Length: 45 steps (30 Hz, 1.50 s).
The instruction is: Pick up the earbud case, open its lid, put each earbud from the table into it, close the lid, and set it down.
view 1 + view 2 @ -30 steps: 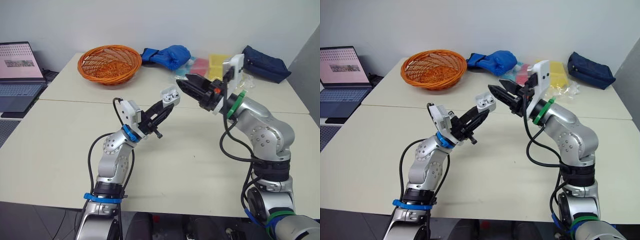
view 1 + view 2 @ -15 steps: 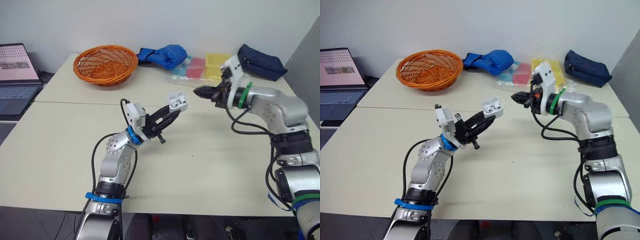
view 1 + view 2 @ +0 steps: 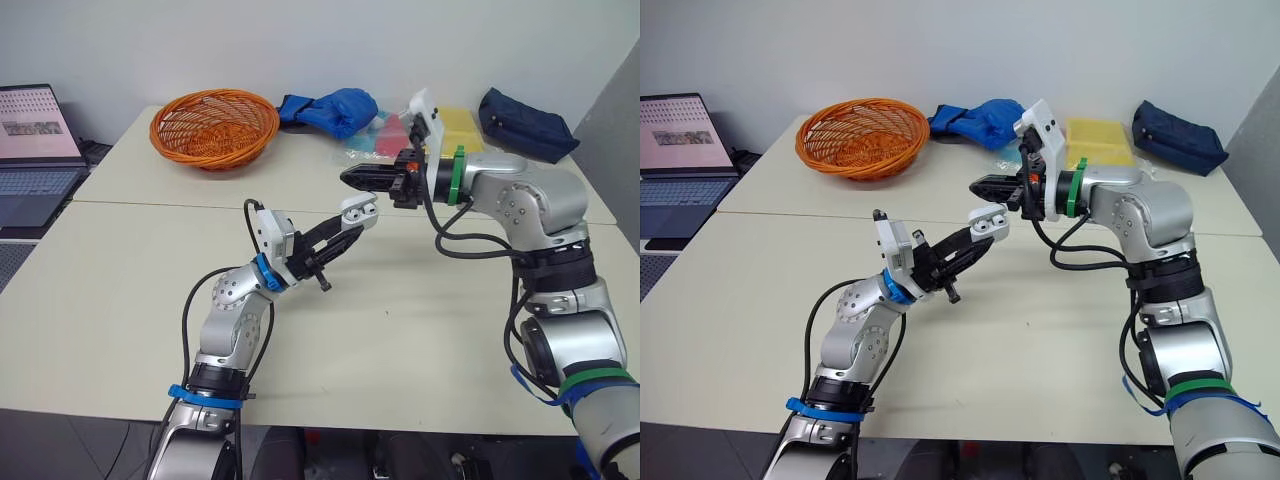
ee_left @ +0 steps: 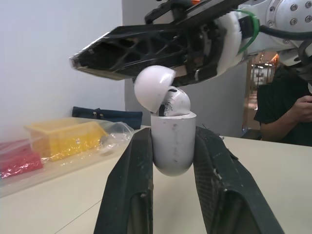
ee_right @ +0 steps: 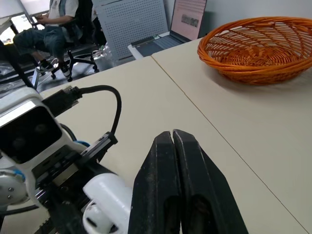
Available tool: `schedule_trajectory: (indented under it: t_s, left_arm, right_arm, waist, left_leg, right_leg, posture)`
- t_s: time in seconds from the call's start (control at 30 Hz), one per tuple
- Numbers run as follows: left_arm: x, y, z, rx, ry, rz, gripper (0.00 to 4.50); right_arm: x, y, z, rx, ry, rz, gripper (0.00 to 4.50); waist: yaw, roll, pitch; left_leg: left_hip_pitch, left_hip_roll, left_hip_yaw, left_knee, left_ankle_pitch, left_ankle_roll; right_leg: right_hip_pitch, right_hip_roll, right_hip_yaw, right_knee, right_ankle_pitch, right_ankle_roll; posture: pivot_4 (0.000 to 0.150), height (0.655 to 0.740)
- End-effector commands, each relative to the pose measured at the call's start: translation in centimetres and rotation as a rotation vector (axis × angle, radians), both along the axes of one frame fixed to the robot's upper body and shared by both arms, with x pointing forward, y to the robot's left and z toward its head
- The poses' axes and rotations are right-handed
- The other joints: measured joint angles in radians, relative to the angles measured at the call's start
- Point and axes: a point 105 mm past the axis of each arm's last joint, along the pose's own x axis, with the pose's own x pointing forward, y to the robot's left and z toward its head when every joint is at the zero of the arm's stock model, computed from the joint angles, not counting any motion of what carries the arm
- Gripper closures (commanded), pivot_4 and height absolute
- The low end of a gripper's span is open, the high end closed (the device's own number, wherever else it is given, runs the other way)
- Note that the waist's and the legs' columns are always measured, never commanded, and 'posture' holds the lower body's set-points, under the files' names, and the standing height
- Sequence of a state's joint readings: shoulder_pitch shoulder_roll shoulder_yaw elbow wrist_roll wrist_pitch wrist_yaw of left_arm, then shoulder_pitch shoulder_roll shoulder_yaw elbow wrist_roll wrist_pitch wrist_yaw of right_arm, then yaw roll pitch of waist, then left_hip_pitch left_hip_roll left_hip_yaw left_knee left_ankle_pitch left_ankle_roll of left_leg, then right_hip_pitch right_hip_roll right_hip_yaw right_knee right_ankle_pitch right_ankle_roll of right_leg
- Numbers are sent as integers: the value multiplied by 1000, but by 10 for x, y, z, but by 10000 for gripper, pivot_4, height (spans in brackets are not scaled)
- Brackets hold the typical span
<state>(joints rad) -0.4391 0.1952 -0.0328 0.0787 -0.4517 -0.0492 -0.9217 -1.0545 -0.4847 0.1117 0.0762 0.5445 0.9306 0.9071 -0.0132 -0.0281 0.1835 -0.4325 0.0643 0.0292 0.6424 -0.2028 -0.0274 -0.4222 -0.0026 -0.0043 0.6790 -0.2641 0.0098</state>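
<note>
Pale table (image 3: 120,300) under a white wall, orange wicker basket (image 3: 215,128) at the far side. From the head: earbud case (image 3: 357,211) raised off the tabletop, clamped in left gripper (image 3: 352,222); right gripper (image 3: 345,177) just above it, tips pressed together. From left wrist: lid (image 4: 152,85) tipped open, black fingers (image 4: 129,195) hugging both sides of case. From right wrist: two fingers (image 5: 163,161) sealed along their length, case close by.

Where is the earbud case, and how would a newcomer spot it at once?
Start at the beige table; above its middle the two arms meet. The left gripper holds the case up, just under the right gripper. It is a small glossy white capsule with its lid ajar, held off the table, unlike the basket at the far edge.
</note>
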Motion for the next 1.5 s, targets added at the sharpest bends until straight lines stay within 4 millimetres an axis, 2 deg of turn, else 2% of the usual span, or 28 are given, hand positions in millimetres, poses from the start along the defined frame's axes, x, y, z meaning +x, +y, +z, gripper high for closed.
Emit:
schedule_trajectory:
  t_s: [0.03, 0.23, 0.3, 0.47, 0.57, 0.63, 0.7, 0.77, 0.83, 0.93, 1.03, 1.13, 1.2, 1.27, 1.4, 1.5]
  left_arm:
    - [-2, 0, 15, -27, -50, 11, 37326]
    - [2, -1, 18, -46, -43, 21, 37326]
    - [1, -4, 17, -53, -37, 14, 37326]
    - [1, -3, 19, -53, -37, 14, 37326]
    - [1, -1, 18, -45, -37, 15, 37326]
    - [0, 1, 18, -35, -17, -3, 37326]
    - [2, 3, 17, -41, 37, -28, 37326]
    - [3, 3, 16, -22, 116, -75, 37326]
    - [4, 5, 13, 3, 201, -109, 37326]
    - [17, 20, 8, 16, 431, -107, 37326]
    - [22, 34, 1, 28, 638, -127, 37326]
    - [24, 35, -14, 67, 756, -114, 37326]
    - [23, 35, -47, 180, 878, -54, 37326]
    - [20, 36, -62, 213, 957, -35, 37326]
    - [14, 33, -71, 192, 1095, -65, 37326]
    - [19, 34, -83, 143, 1230, 6, 37326]
  right_arm:
    - [-17, 0, 2, -54, -49, 62, 44483]
    - [-18, -2, -9, -136, -139, 26, 44483]
    - [-18, -3, -20, -183, -180, 3, 44483]
    - [-15, -6, -32, -169, -191, -59, 44483]
    - [-11, -8, -19, -87, -243, -86, 44483]
    - [-14, -14, 5, 59, -292, -87, 44483]
    - [-20, -19, 15, 124, -330, -66, 44483]
    - [-29, -29, 12, 111, -357, -37, 40925]
    - [-31, -36, 8, 111, -337, -42, 35318]
    - [-44, -56, -16, 38, -338, -11, 24260]
    - [-49, -65, -37, -22, -344, -5, 13468]
    - [-53, -71, -62, -121, -397, 40, 1541]
    - [-54, -69, -74, -114, -384, 47, 316]
    - [-56, -67, -82, -104, -372, 56, 316]
    - [-60, -65, -97, -101, -308, 77, 316]
    - [-59, -62, -116, -134, -294, 72, 316]
  waist:
    - [3, 0, 0]
    - [4, 0, 0]
    - [6, 0, 0]
    - [7, 0, 0]
    - [7, 0, 0]
    - [8, 0, 0]
    - [8, 0, 0]
    - [11, 0, 0]
    - [10, 0, 0]
    - [12, 0, 0]
    - [8, 0, 0]
    - [1, 0, 0]
    - [0, 0, 0]
    - [-4, 0, 0]
    - [-4, 0, 0]
    - [-3, 0, 0]
  left_leg:
    - [0, 0, 0, 0, 0, 0]
    - [0, 0, 0, 0, 0, 0]
    - [0, 0, 0, 0, 0, 0]
    - [0, 0, 0, 1, 0, 0]
    - [0, 0, 0, 1, 0, 0]
    - [0, 0, -1, 1, 0, 0]
    - [0, 0, -1, 1, 0, 0]
    - [0, 0, -1, 1, 0, 0]
    - [0, 0, -1, 1, 0, 0]
    - [0, 0, -2, 1, 0, 0]
    - [0, 0, -3, 1, 0, 0]
    - [1, 0, -2, 2, 0, 0]
    - [1, 0, -2, 2, 0, 0]
    - [2, 0, -2, 1, 0, 0]
    - [2, 0, -2, 2, 0, 0]
    - [2, 0, -3, 2, 0, 0]
  right_leg:
    - [0, 0, 0, 0, 0, 0]
    - [0, 0, 0, 0, 0, 0]
    - [0, 0, 0, 0, 0, 0]
    - [0, 0, 0, 0, 0, 0]
    - [0, 1, 0, 1, 0, 0]
    - [0, 1, 0, 1, 0, 0]
    - [0, 1, -1, 1, 0, 0]
    - [1, 0, 0, 0, 0, 0]
    - [1, 0, -1, 0, 0, 0]
    - [1, 0, -2, 0, 0, 0]
    - [1, 1, -2, 0, 0, 0]
    - [2, 1, -2, 1, 0, 0]
    - [2, 1, -2, 0, 0, 0]
    - [2, 1, -2, 1, 0, 0]
    - [2, 1, -2, 1, 0, 0]
    - [2, 1, -2, 1, 0, 0]
  posture:
    - [1500, 7400]
    - [1500, 7400]
    - [1500, 7400]
    - [1500, 7400]
    - [1500, 7400]
    - [1500, 7400]
    - [1500, 7400]
    - [1500, 7400]
    - [1500, 7400]
    - [1500, 7400]
    - [1500, 7400]
    - [1500, 7400]
    - [1500, 7400]
    - [1500, 7400]
    - [1500, 7400]
    - [1500, 7400]
